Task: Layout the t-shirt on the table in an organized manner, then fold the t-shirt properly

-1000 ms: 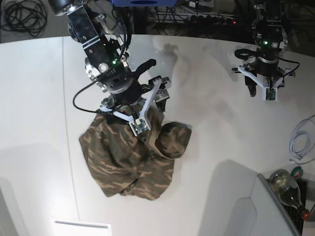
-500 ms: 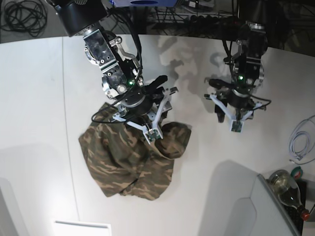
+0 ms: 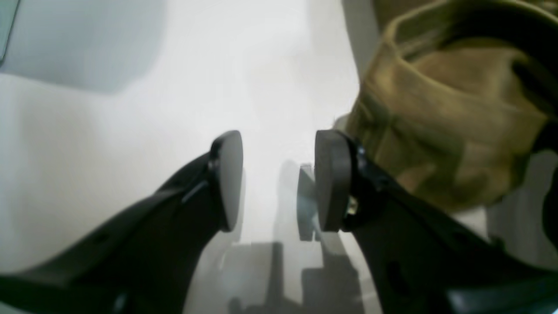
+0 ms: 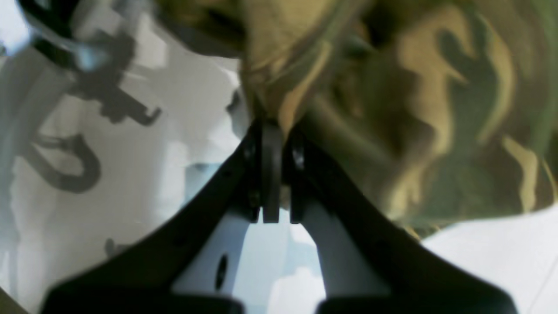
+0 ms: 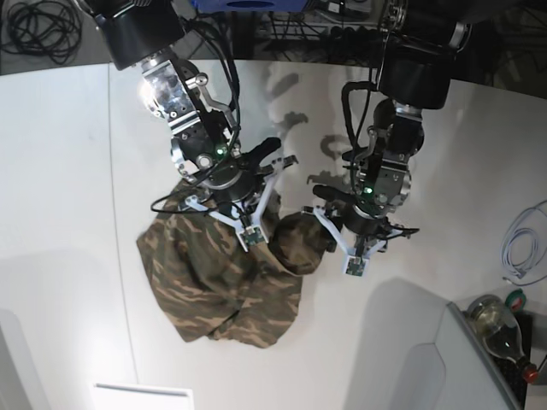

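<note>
One crumpled heap is all there is of the t-shirt (image 5: pixel 231 278): it lies bunched on the white worktop (image 5: pixel 68 171), with a rounded lump of cloth bulging toward the left arm's side. Nothing of it is laid out yet, so by my reading the spreading step is only starting.

The right tool (image 4: pixel 272 174) has its pads pressed together on a thin fold at the upper edge of the t-shirt; the right wrist view shows cloth rising straight out of the closed tips. The left tool (image 3: pixel 279 181) stands partly spread, nothing between its pads, just beside the rounded lump, with bare worktop showing through the gap.

The cloth looks light, soft and floppy, so it will likely sag and drag rather than hold any shape, and a pinch on one layer may pull only that layer while the rest stays heaped. It is not fragile, and the smooth worktop should let it slide. The best holds are probably hems, shoulder seams or the collar, taken at two points well apart on the t-shirt; the hemmed rim next to the left tool looks like a fair candidate.
</note>
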`<state>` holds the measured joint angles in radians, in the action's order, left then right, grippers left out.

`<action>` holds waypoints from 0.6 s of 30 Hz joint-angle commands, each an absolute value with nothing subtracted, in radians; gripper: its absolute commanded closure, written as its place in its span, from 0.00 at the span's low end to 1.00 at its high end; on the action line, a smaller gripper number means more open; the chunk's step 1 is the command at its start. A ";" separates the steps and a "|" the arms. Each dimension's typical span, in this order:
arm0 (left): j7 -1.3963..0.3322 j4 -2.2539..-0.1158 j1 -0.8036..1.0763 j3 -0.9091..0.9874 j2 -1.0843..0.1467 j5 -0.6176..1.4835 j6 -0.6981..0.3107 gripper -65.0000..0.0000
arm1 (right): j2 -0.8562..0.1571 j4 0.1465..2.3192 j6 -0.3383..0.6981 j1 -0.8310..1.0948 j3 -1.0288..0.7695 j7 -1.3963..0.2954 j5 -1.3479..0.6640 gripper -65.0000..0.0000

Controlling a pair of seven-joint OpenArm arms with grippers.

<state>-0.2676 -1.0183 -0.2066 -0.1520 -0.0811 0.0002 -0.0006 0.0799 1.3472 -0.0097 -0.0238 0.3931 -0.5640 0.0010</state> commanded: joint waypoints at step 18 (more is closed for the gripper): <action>-0.196 -1.121 -0.148 -0.255 -0.225 -0.004 -0.216 1.00 | -0.041 1.604 -0.012 0.058 0.387 -0.553 0.004 1.00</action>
